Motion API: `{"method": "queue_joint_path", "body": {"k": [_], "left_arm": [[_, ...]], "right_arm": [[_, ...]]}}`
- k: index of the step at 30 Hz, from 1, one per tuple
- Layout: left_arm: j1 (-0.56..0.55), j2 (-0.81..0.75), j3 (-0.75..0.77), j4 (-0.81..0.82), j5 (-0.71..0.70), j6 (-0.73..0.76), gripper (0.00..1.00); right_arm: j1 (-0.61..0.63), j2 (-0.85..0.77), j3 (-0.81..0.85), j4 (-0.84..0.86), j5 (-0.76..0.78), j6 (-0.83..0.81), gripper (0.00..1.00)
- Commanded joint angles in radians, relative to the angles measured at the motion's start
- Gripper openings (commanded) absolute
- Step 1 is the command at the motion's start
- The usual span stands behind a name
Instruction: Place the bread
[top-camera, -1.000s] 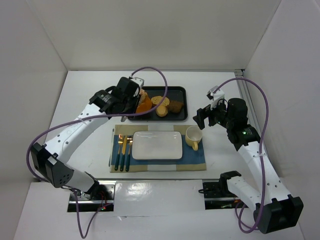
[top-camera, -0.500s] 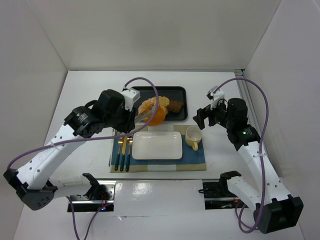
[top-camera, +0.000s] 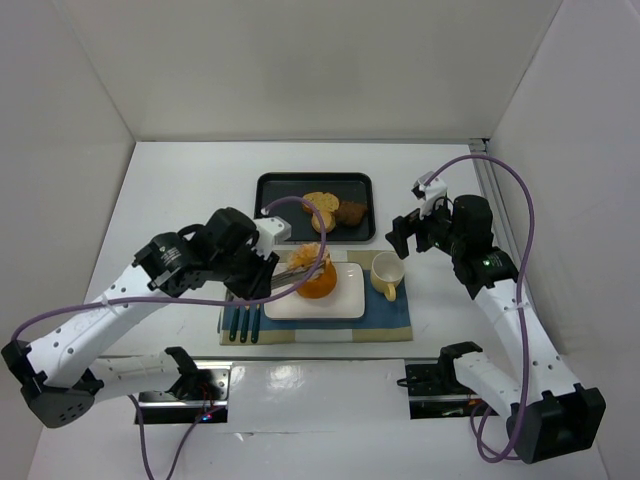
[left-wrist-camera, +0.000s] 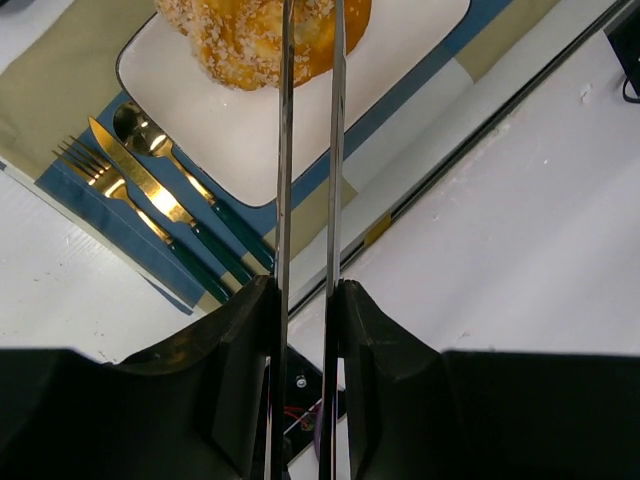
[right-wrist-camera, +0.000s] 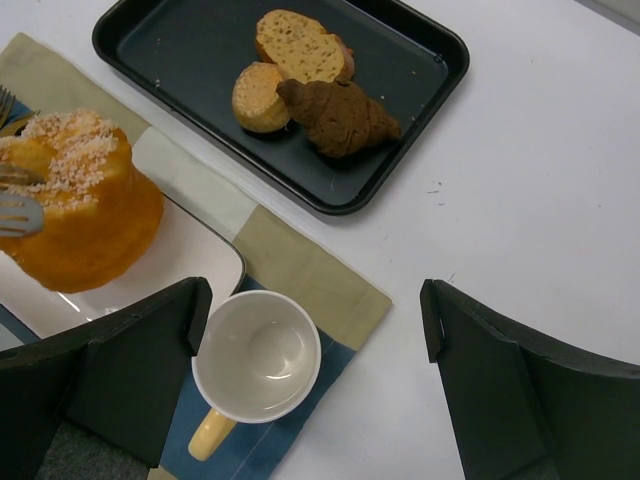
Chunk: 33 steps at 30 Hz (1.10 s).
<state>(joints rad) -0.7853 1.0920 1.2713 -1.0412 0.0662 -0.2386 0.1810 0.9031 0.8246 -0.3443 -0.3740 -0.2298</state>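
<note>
The bread (top-camera: 318, 279), a large orange-golden bun with a pale crumbly top, is at the white plate (top-camera: 345, 300), on it or just above it. My left gripper (top-camera: 266, 264) is shut on metal tongs (top-camera: 298, 268), and the tong tips clasp the bun. In the left wrist view the tongs (left-wrist-camera: 310, 150) run from my gripper (left-wrist-camera: 305, 300) up to the bread (left-wrist-camera: 250, 30) over the plate (left-wrist-camera: 240, 130). The right wrist view shows the bread (right-wrist-camera: 80, 220) at the picture's left edge. My right gripper (top-camera: 412, 233) is open and empty above the cup (top-camera: 386, 272).
A black tray (top-camera: 300, 186) behind the plate holds tan round slices (top-camera: 320, 207) and a dark brown chunk (top-camera: 350, 212). A gold knife, fork and spoon (top-camera: 243, 300) lie left of the plate on the blue and tan placemat (top-camera: 390, 318). The cup is white with a yellow handle.
My left arm carried the bread in the tongs from the tray forward and down to the white plate. The right arm has not moved.
</note>
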Motion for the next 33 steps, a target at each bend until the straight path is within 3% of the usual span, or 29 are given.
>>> {"method": "queue_joint_path", "body": {"k": [1, 11, 12, 16, 20, 24, 33], "left_arm": [[-0.031, -0.032, -0.012, 0.021, 0.024, 0.018, 0.0], [-0.049, 0.042, -0.012, 0.012, 0.044, 0.018, 0.03], [-0.049, 0.052, -0.021, 0.012, 0.035, 0.018, 0.16], [-0.049, 0.052, -0.021, 0.012, 0.035, 0.018, 0.46], [-0.049, 0.042, -0.021, 0.012, 0.035, 0.018, 0.62], [-0.049, 0.031, -0.021, 0.003, 0.035, 0.018, 0.66], [-0.049, -0.015, 0.042, -0.006, 0.026, 0.018, 0.65]], "right_arm": [[0.008, 0.007, -0.004, 0.007, 0.01, -0.008, 0.99], [0.008, -0.003, -0.004, 0.007, 0.02, -0.008, 0.99], [0.008, -0.003, -0.004, 0.007, 0.02, -0.008, 0.99], [0.008, -0.003, -0.004, 0.007, 0.02, -0.008, 0.99], [0.008, -0.003, -0.004, 0.007, 0.02, -0.008, 0.99], [0.008, -0.003, -0.004, 0.007, 0.02, -0.008, 0.99], [0.008, -0.003, -0.004, 0.007, 0.02, -0.008, 0.99]]}}
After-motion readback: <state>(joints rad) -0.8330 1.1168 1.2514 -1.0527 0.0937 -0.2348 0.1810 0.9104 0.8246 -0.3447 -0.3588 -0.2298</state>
